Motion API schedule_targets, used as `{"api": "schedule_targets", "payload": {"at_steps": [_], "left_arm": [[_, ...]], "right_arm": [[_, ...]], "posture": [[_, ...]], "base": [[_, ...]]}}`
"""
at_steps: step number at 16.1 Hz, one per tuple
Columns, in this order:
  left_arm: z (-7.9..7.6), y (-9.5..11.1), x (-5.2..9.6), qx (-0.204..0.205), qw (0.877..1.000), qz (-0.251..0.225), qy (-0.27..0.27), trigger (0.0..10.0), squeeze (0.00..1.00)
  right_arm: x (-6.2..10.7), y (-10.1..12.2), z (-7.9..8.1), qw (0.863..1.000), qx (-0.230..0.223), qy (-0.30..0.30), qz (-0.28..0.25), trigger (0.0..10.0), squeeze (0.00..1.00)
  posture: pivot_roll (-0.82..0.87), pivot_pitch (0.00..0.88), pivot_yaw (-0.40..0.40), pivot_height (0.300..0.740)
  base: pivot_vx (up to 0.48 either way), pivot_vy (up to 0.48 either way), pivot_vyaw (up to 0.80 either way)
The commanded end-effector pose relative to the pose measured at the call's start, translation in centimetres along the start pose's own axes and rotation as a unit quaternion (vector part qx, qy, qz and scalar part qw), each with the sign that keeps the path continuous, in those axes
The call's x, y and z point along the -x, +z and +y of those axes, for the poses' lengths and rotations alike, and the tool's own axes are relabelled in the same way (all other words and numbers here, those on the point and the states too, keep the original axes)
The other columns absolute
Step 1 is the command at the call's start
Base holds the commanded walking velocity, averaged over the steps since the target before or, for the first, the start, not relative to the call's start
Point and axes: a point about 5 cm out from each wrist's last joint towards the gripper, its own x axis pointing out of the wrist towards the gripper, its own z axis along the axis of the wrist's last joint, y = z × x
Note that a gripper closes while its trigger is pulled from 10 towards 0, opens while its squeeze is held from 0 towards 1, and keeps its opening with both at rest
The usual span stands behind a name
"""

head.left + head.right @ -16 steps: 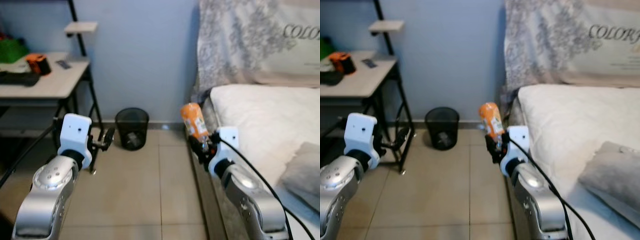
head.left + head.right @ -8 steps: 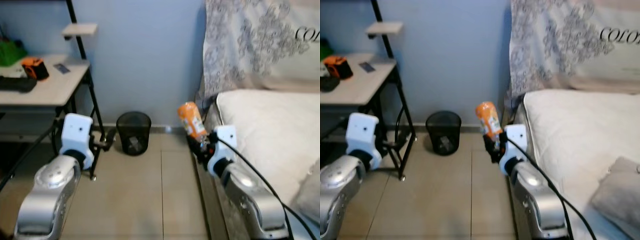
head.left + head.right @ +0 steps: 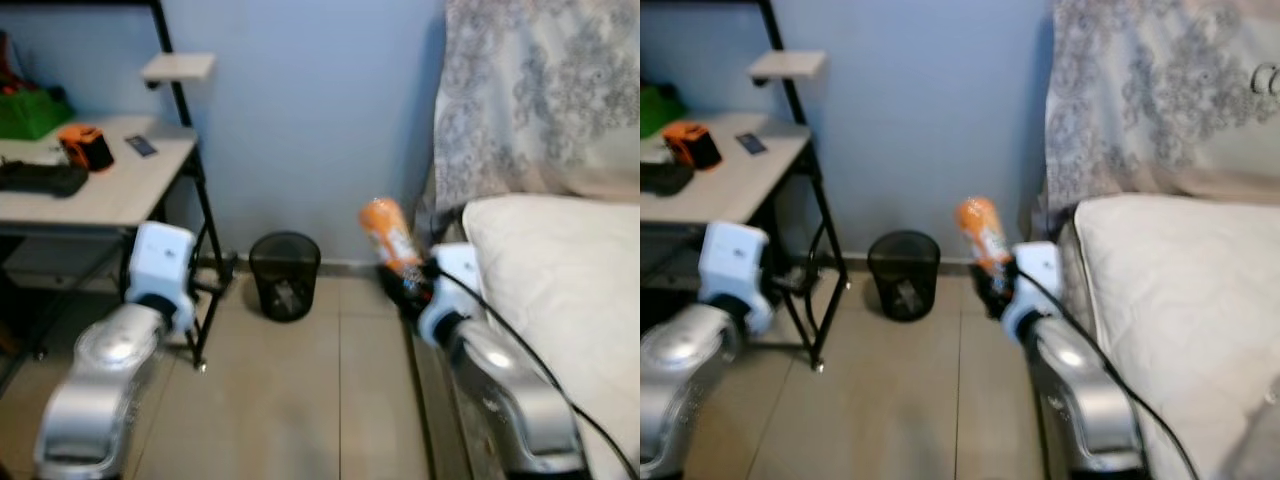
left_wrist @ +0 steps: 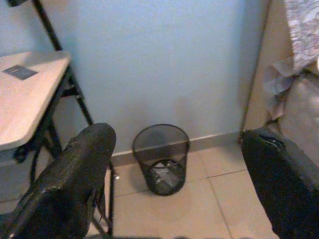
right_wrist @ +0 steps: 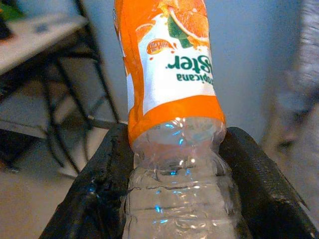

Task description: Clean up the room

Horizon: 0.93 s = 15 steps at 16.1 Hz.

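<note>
Beside the bed's near edge, the right gripper (image 5: 172, 199) holds an orange-labelled plastic bottle (image 3: 388, 236) raised above the tiled floor (image 3: 290, 400), its two black fingers (image 5: 99, 194) clenched on the clear lower part of the bottle while the orange end tilts up and a little toward the robot's left. The bottle hangs between the bed (image 3: 560, 280) on the right and a black mesh wastebasket (image 3: 285, 275) that stands on the floor against the blue wall (image 3: 310, 120), near but apart from the bottle. In the left wrist view the basket (image 4: 161, 158) has some crumpled litter at its bottom. The left gripper (image 4: 179, 179) is held out toward the basket with its fingers (image 4: 70, 179) spread wide, grasping nothing. To the left stands a pale desk (image 3: 110, 195) on black legs, carrying an orange object (image 3: 85, 147), a small dark card (image 3: 141, 146) and a long black item (image 3: 40, 178), with something green (image 3: 30, 112) behind them. A patterned cloth (image 3: 540, 100) hangs above the bed.
</note>
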Motion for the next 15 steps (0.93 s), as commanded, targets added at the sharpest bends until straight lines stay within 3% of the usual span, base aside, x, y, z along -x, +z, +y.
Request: {"api": "schedule_targets", "payload": {"at_steps": [1,6,10,13,15], "left_arm": [[0.58,0.31,0.21,-0.006,1.000,-0.005,0.008,10.0,0.00],[0.41,0.42,-0.01,-0.005,1.000,-0.007,0.006,10.0,0.00],[0.81,0.46,0.09,-0.007,1.000,-0.006,0.007,10.0,0.00],[1.00,0.51,0.26,-0.009,1.000,-0.004,0.008,10.0,0.00],[0.83,0.38,0.33,-0.011,1.000,-0.002,0.004,10.0,0.00]], "right_arm": [[-0.20,0.65,0.37,1.000,0.003,0.004,-0.010,10.0,0.00],[-0.36,0.70,-0.03,1.000,0.006,0.000,-0.008,10.0,0.00],[-0.45,0.81,0.53,1.000,0.010,0.013,-0.009,10.0,0.00],[-0.25,0.47,0.76,1.000,0.005,0.012,-0.006,10.0,0.00],[-0.23,0.50,0.68,1.000,0.008,0.009,-0.009,10.0,0.00]], "posture": [[-0.07,0.000,0.010,0.740],[-0.08,0.000,0.010,0.740],[-0.09,0.000,0.026,0.740],[-0.07,0.000,0.026,0.740],[-0.07,0.000,0.026,0.740]], "base": [[0.307,0.000,0.00],[0.308,0.000,0.00],[0.310,0.000,0.00],[0.326,0.000,0.80],[0.326,0.000,0.00]]}}
